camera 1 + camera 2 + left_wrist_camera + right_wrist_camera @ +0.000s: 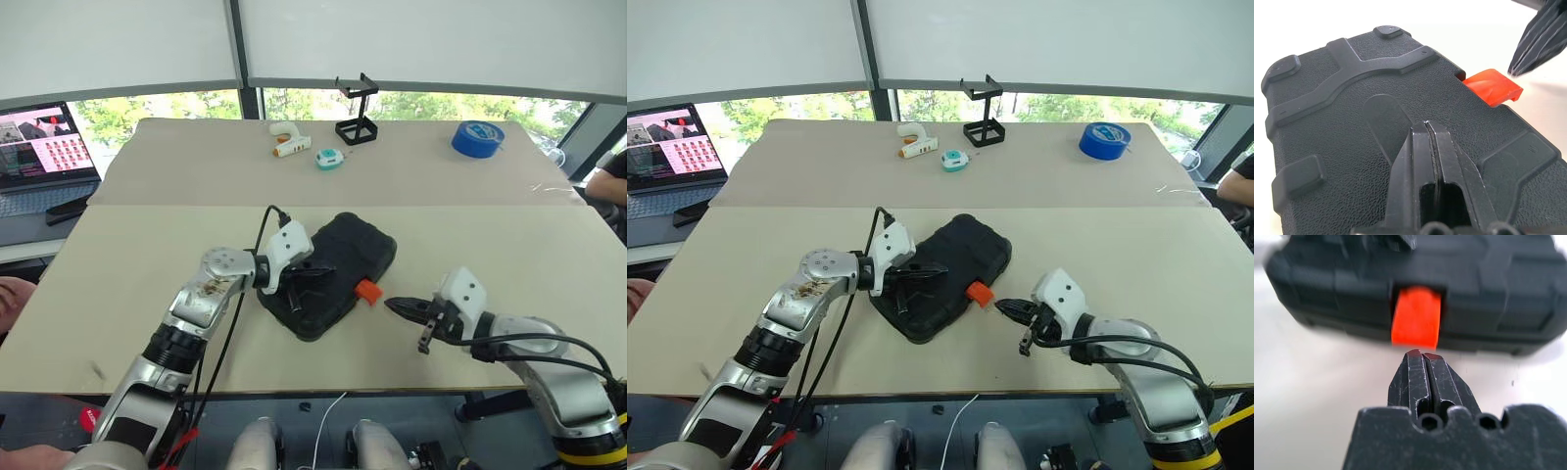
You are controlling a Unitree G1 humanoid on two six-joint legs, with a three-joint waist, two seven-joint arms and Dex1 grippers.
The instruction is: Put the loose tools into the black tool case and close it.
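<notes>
We've got the black tool case (328, 276) lying shut on the near tabletop (127, 284). Our left gripper (312, 274) rests on its lid, jaws clenched, holding nothing. Right gripper (395, 305), jaws clenched and empty too, sits just beside the orange latch (367, 291).

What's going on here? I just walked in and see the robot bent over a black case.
The black tool case lies shut on the table. The left gripper, fingers closed, rests on its lid. The right gripper, also closed, points at the orange latch, which still sticks out. No loose tools lie on the table, so latching seems to be what's left.
</notes>
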